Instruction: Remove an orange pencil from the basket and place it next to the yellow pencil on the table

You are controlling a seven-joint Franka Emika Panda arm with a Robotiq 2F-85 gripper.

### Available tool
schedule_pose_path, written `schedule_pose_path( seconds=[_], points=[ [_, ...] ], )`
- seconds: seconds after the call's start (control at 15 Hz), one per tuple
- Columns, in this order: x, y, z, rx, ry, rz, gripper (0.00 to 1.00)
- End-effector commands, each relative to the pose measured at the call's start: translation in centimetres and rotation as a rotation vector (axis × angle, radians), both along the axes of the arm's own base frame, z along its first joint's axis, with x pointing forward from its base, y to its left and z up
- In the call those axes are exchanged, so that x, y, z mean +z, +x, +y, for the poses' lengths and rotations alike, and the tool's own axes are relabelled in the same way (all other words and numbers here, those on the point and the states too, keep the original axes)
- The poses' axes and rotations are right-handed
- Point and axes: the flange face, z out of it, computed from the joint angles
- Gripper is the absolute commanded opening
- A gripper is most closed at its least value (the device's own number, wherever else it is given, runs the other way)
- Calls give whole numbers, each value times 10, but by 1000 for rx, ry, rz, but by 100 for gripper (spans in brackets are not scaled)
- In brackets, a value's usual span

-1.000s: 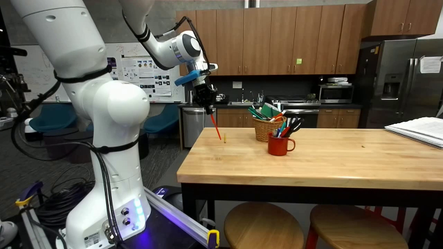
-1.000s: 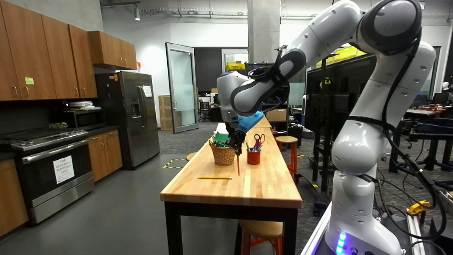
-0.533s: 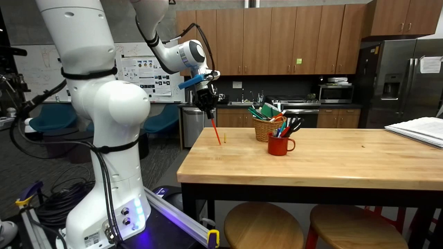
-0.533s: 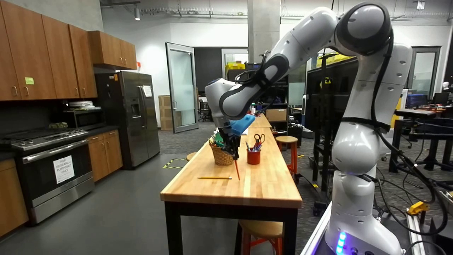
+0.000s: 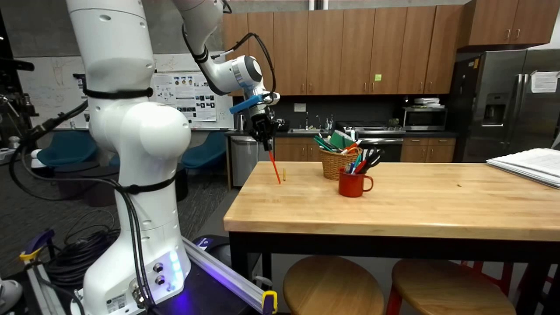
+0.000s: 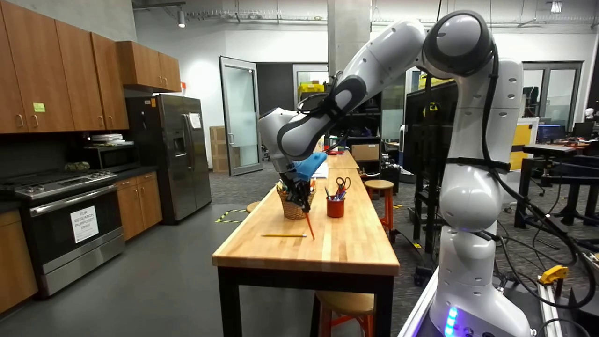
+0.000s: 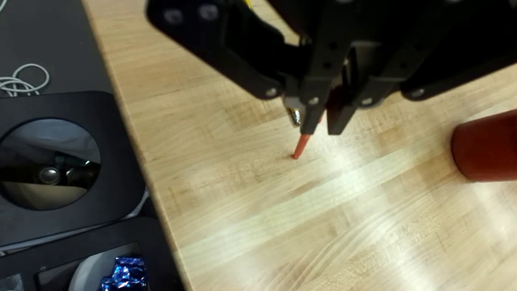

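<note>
I'm pinching the orange pencil [image 5: 275, 167], jaws almost together; the yellow pencil [image 6: 283, 235] is lying near the table's [image 6: 281, 250] short edge, wicker basket [image 5: 331, 166] and red mug [image 5: 351, 185] farther in.

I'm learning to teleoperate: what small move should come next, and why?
Probably tilt the gripper to lay the orange pencil flatter before releasing: it is held steeply, its lower end at or near the table beside the yellow pencil, so letting go now might make it topple.
</note>
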Motion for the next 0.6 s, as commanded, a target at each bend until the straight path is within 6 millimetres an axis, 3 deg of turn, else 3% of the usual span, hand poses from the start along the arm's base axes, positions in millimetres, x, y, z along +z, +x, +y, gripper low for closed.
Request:
schedule_pose_path(
  seconds=[0.0,0.27,0.47,0.53],
  points=[
    [0,12,3,18,-16,35,3],
    [-1,16,5,30,-10,49,3],
    [-2,16,4,38,-4,55,34],
    [-4,16,4,39,-4,59,32]
  ],
)
